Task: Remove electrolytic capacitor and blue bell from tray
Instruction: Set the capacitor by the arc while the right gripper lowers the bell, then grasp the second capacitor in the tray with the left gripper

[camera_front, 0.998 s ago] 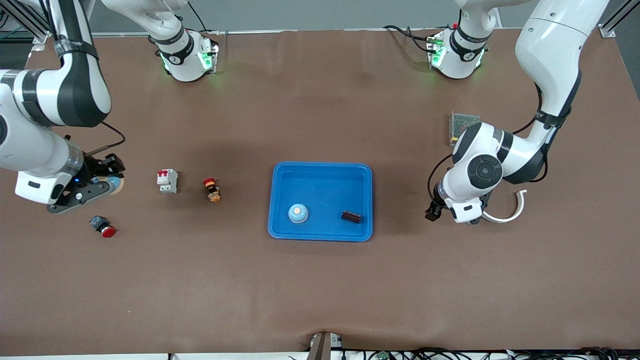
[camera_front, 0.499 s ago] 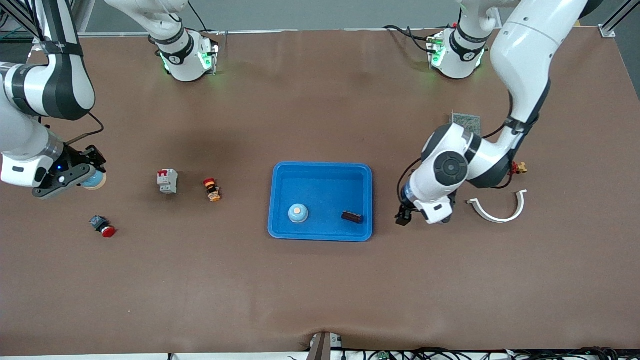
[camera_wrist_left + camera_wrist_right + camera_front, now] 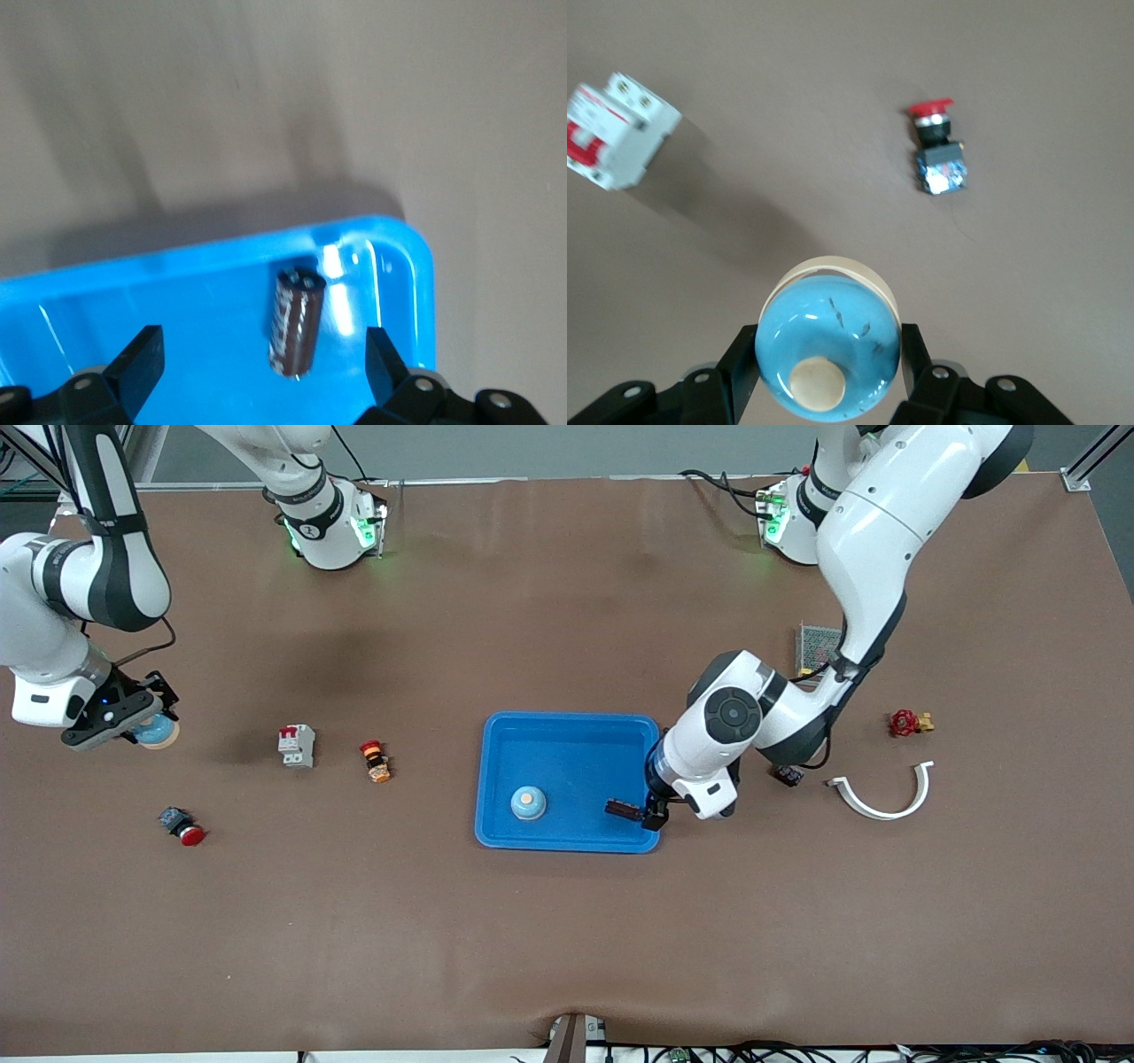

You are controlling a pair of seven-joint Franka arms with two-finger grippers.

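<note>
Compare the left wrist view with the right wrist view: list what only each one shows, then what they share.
Only the left wrist view: the open left hand over a corner of the blue tray, where a dark capacitor lies.

Only the right wrist view: the right hand shut on a blue bell, with a white breaker and a red button on the table below.

Both: the brown table, and each hand's own fingers.

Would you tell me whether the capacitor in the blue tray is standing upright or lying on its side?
Lying on its side: the capacitor rests lengthwise on the blue tray floor, its end cap facing sideways in the left wrist view.
</note>
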